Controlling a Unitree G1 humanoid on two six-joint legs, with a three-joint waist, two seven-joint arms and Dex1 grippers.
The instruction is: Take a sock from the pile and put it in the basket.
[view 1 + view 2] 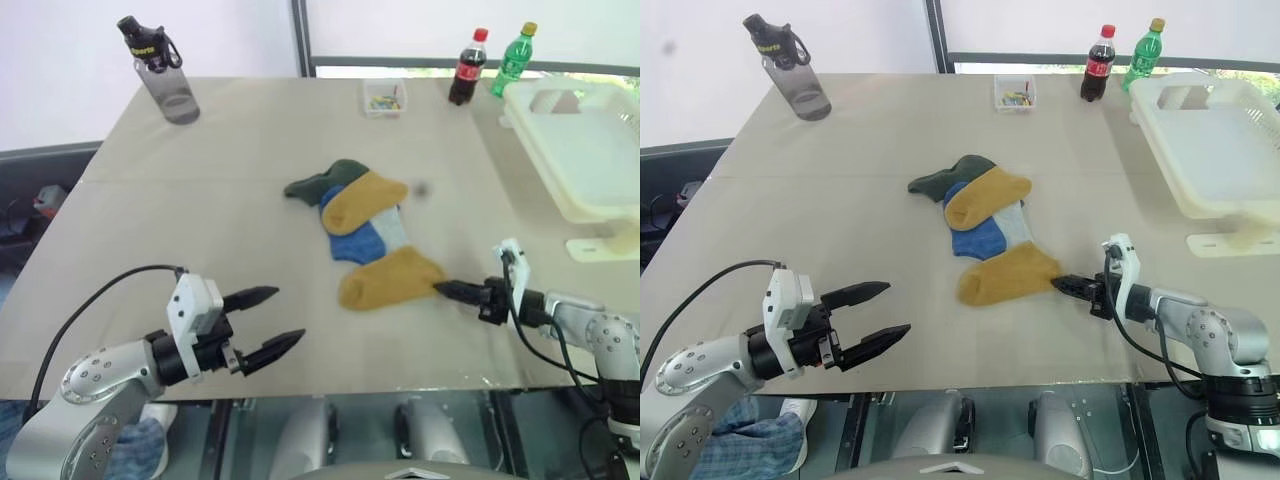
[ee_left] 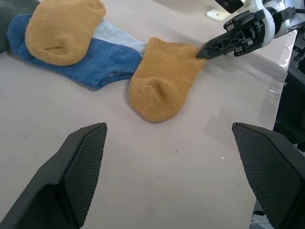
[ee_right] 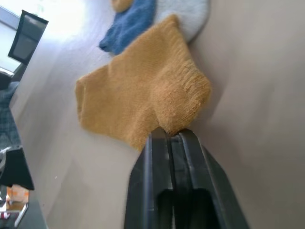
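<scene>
The pile [image 1: 362, 215] of socks lies mid-table: dark green, blue, pale grey and two mustard ones. The nearest mustard sock [image 1: 390, 278] lies flat at the pile's front. My right gripper [image 1: 443, 289] is shut, and its tips pinch that sock's right edge, which bunches up at the fingertips [image 3: 167, 138] in the right wrist view. My left gripper [image 1: 288, 315] hovers open and empty over the table's front left, well short of the pile. The cream-white basket [image 1: 530, 150] stands at the far right with nothing inside that I can see.
A grey water bottle [image 1: 165, 70] stands at the back left. A small clear box [image 1: 384, 98], a cola bottle [image 1: 466, 68] and a green bottle [image 1: 514, 60] line the back edge. A white flat piece [image 1: 600, 245] lies by the basket.
</scene>
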